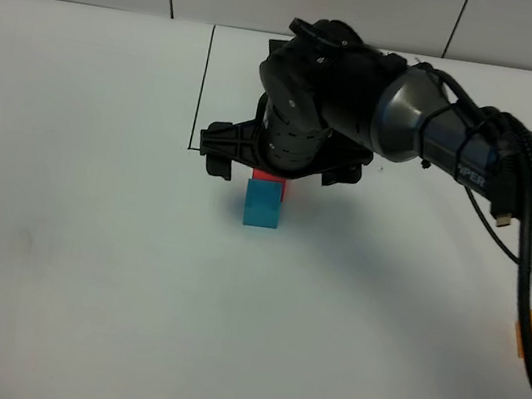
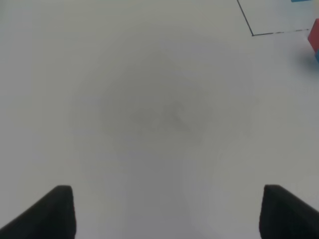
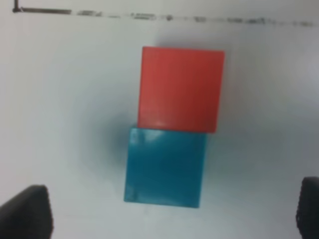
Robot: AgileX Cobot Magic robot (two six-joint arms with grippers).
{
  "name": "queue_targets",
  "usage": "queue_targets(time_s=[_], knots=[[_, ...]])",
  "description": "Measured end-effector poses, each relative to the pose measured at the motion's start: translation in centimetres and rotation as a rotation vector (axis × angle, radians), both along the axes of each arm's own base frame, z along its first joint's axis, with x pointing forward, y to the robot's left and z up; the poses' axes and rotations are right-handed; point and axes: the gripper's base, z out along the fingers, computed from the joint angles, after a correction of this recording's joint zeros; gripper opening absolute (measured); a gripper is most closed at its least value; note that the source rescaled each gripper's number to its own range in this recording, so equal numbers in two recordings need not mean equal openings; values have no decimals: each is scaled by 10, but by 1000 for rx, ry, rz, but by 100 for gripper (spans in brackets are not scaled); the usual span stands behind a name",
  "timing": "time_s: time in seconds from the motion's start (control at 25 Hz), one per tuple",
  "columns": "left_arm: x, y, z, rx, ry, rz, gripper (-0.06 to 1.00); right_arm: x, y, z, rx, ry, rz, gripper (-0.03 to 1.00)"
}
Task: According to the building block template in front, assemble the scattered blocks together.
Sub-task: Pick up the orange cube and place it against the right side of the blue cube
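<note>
My right pincer (image 3: 167, 221) was spread wide, and it pinched nothing. Its two dark fingertips (image 3: 25, 214) stood far apart, and neither one touched a cube. My right arm reached across to the middle of the white table (image 1: 64, 259).

Under this pincer lay two of the scattered blocks. The cyan-blue cube (image 3: 164, 167) was the nearer one. It sat in the open gap between the fingers, with bare table on both sides of it. The red cube (image 3: 179, 89) lay just behind it, touching it face to face. It was shifted a little sideways, so the edges of the two cubes did not line up exactly. In the high view the pincer body covered most of the red cube, and the cyan-blue cube stood free in front of it.

Just beyond the red cube ran the black frame line (image 3: 42, 11) of the template. The line was near the red cube but apart from it. My arm hid the template cubes themselves.

The orange cube (image 1: 522, 341) lay well apart from the pair, at the near right edge of the table. My cables partly covered it.

My left pincer (image 2: 169, 214) was also spread and held nothing, hovering over bare table. The red cube showed only at the edge of its view.
</note>
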Motion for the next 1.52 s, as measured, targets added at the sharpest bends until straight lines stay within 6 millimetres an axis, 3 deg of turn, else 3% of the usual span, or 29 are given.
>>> queue_targets(time_s=[0.2, 0.4, 1.04, 1.24, 1.52], knots=[[0, 0, 0, 0, 0, 0, 78, 5, -31, 27, -86, -11, 14, 100], [0, 0, 0, 0, 0, 0, 78, -6, -59, 32, -117, 6, 25, 100], [0, 0, 0, 0, 0, 0, 78, -85, -209, 35, -156, 64, -141, 100], [0, 0, 0, 1, 0, -1, 78, -107, -243, 22, -169, 109, -170, 100], [0, 0, 0, 1, 0, -1, 78, -118, -259, -3, -90, 134, -108, 100]])
